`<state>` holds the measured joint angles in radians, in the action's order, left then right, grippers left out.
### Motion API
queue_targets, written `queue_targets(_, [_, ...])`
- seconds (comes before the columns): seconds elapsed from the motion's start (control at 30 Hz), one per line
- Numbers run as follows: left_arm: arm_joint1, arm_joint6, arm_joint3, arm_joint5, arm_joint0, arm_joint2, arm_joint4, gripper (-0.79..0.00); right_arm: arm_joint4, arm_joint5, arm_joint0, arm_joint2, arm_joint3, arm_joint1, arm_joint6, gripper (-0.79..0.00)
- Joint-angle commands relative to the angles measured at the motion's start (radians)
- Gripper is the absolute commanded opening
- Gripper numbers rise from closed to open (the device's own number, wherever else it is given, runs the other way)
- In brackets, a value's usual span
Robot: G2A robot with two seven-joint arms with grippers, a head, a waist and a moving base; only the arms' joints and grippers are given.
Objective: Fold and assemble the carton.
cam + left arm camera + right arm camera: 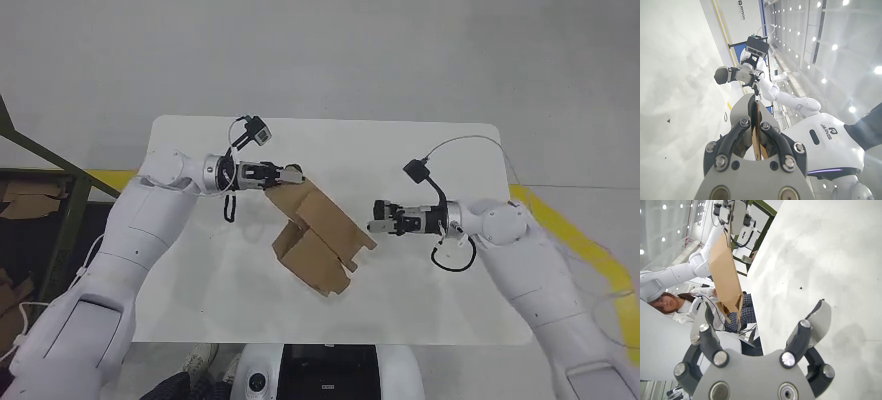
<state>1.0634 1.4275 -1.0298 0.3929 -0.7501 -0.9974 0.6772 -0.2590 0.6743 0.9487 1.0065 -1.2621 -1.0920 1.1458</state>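
The left gripper has its fingers closed on one corner of the carton, with the cardboard pinched flat between them. The carton is a flattened sleeve and slants down toward the middle of the tabletop. I cannot tell whether its low end touches there. The right gripper waits just beside the carton's far corner with its fingers spread wide and empty. In my judgement it should take the free edge squarely and then pull gently while the left holds firm, so the sleeve opens without slipping or tearing.
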Motion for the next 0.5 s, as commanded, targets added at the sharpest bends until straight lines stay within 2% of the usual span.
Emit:
queue_targets(0.0, [0.007, 0.001, 0.013, -0.001, 0.013, 0.020, -0.001, -0.785, -0.019, 0.016, -0.005, -0.012, 0.006, 0.000, -0.016, 0.000])
queue_targets(0.37, [0.038, -0.010, 0.091, 0.010, 0.082, 0.094, -0.008, -0.785, -0.047, -0.005, 0.011, -0.018, -0.014, -0.001, -0.029, 0.000])
queue_targets(0.47, [0.047, -0.011, 0.110, 0.011, 0.098, 0.111, -0.004, -0.785, -0.084, -0.030, 0.010, -0.037, -0.042, -0.004, 0.013, 0.000])
